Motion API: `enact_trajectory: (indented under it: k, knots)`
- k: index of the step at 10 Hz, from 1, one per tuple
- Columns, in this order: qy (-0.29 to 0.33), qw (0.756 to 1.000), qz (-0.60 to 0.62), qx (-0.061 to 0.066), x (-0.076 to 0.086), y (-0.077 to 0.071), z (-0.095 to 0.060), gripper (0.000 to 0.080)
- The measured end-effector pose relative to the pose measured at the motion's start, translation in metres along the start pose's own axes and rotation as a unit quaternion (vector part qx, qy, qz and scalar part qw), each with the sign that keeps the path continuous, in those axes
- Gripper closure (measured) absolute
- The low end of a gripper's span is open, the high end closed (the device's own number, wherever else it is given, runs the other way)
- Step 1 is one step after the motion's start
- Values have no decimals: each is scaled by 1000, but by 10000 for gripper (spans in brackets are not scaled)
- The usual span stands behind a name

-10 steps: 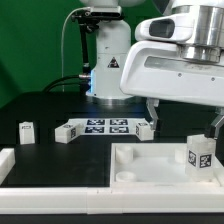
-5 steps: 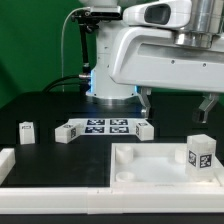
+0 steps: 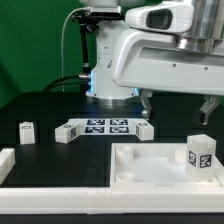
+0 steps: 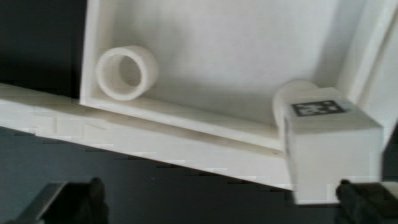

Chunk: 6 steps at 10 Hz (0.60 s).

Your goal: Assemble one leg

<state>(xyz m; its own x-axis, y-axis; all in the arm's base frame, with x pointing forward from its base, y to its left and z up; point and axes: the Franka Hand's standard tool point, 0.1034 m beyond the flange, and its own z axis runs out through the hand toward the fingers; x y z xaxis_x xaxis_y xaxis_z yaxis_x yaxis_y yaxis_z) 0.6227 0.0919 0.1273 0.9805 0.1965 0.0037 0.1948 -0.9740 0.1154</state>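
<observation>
A leg (image 3: 199, 152), a short white block with a black-and-white tag, stands upright in the white tray-like top (image 3: 150, 170) near its corner at the exterior view's right. My gripper (image 3: 177, 104) hangs open and empty above and behind it, its fingers spread wide. In the wrist view the leg (image 4: 331, 135) stands in the top's corner, close to one dark fingertip (image 4: 365, 200). The gripper (image 4: 217, 205) holds nothing. A round socket (image 4: 128, 73) shows in the top (image 4: 231, 60).
Three more loose legs (image 3: 27, 131), (image 3: 66, 132), (image 3: 143, 128) lie on the black table around the marker board (image 3: 103, 126). A white rail (image 3: 50, 186) runs along the front edge. The robot base (image 3: 105, 60) stands at the back.
The gripper has risen and shifted toward the exterior view's left, away from the leg. The leg stays standing in the top. Little moved in the last half second.
</observation>
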Motion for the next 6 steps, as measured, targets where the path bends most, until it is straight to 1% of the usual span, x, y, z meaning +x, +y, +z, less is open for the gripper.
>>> enact_trajectory:
  k: [2, 3, 6]
  knots:
    - [3, 1000, 14, 4, 2, -17, 0, 150]
    - [4, 1000, 24, 3, 4, -20, 1, 150]
    - [3, 1000, 26, 3, 3, -17, 2, 150]
